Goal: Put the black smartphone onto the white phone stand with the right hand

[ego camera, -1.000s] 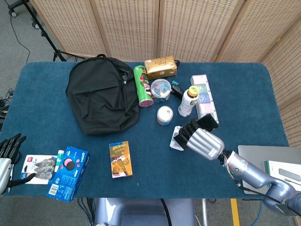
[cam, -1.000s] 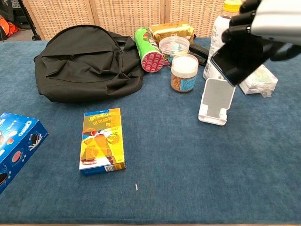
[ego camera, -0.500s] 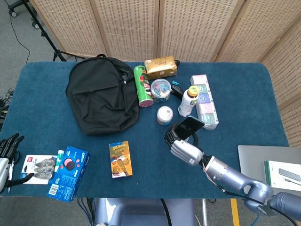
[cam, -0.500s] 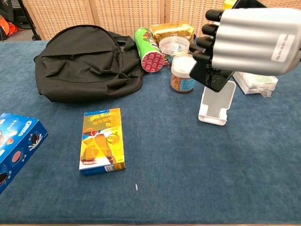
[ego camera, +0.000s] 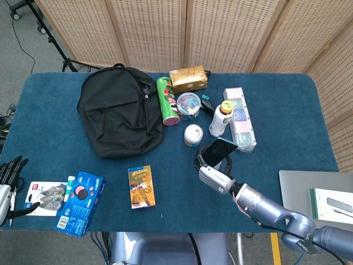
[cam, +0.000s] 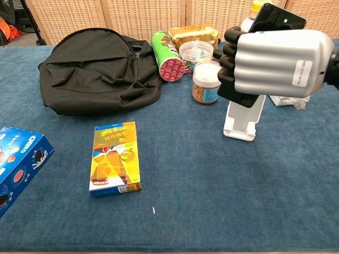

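My right hand (cam: 275, 63) (ego camera: 214, 178) grips the black smartphone (cam: 276, 19) (ego camera: 220, 150), holding it tilted just above the white phone stand (cam: 242, 120). In the chest view the silver back of the hand covers most of the phone and the stand's upper part. From the head view the stand is hidden behind hand and phone. The left hand (ego camera: 6, 178) hangs open at the table's front left edge, beside the table and close to the white blister card.
A jar (cam: 206, 82), a bottle (ego camera: 219, 118), a white box (ego camera: 240, 118) and a green tube (cam: 167, 54) stand close behind the stand. A black backpack (ego camera: 118, 117) lies at the left, an orange box (cam: 114, 157) and a blue cookie box (ego camera: 81, 202) near the front.
The right hand has swung the phone leftward and lowered it from the right of the stand to directly over it. The left hand has stayed put.
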Motion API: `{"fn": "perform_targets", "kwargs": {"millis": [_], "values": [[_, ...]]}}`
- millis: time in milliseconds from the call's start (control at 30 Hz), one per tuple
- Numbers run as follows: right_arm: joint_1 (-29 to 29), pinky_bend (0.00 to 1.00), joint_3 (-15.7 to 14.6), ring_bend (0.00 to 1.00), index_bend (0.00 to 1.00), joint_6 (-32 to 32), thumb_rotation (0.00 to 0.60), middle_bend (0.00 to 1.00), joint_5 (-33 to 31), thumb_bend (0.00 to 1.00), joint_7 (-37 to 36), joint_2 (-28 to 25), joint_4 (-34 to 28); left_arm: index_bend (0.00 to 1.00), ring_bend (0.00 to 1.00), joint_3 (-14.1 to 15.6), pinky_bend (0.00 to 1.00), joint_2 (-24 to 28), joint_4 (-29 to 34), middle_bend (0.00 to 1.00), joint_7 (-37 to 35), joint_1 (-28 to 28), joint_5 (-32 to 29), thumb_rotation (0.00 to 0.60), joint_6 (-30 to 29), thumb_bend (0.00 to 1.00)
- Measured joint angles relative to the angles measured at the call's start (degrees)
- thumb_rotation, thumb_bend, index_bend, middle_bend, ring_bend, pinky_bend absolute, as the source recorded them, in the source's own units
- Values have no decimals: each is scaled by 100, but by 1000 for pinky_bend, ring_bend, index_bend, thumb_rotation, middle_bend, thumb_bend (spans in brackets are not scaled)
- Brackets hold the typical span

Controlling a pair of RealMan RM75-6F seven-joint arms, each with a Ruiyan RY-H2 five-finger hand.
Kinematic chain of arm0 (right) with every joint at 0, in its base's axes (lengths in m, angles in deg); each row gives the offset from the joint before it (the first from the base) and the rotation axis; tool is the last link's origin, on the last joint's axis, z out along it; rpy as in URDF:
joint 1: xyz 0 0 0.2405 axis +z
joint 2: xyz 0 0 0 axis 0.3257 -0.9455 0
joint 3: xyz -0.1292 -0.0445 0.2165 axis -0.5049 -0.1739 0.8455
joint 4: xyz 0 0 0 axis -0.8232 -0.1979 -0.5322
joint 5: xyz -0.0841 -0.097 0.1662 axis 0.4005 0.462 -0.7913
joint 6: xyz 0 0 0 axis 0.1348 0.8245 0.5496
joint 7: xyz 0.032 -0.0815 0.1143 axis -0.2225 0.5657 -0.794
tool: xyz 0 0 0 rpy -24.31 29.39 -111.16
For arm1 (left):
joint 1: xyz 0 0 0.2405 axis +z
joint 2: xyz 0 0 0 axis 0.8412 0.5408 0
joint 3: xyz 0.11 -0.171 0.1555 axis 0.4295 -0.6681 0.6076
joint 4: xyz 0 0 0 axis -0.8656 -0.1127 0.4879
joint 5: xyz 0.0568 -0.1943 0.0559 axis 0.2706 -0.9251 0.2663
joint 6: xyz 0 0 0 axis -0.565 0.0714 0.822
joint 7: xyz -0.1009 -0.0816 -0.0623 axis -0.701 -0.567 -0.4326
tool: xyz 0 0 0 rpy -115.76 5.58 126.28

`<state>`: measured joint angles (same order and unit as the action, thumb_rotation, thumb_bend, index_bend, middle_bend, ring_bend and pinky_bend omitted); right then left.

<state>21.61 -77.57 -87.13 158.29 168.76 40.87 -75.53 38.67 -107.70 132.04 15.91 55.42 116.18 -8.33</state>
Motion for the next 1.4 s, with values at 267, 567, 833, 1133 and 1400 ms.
{"fn": "perform_targets", "kwargs": {"millis": [267,567,833,1133,1400], "values": [[19,344,-102,378,589,374,600,496,-61,363,664,174,79,0,0,-6,0,-23,1,0,34,15,14,600,-40,0],[2,344,-73,324,590,485,600,472,-261,363,1204,420,98,0,0,-16,0,-23,-10,0,15,1,-9,600,-7,0],[-6,326,-120,256,589,519,600,418,-345,363,1474,613,226,0,0,2,0,-11,-13,0,-20,-2,17,600,13,0],[-53,283,-162,239,589,502,600,398,-465,363,1770,744,355,0,0,-1,0,-16,-18,0,-26,-12,7,600,34,0],[-71,263,-284,234,590,539,600,392,-514,363,1878,732,412,0,0,13,0,-7,-17,0,-58,-39,14,600,95,0]]}}
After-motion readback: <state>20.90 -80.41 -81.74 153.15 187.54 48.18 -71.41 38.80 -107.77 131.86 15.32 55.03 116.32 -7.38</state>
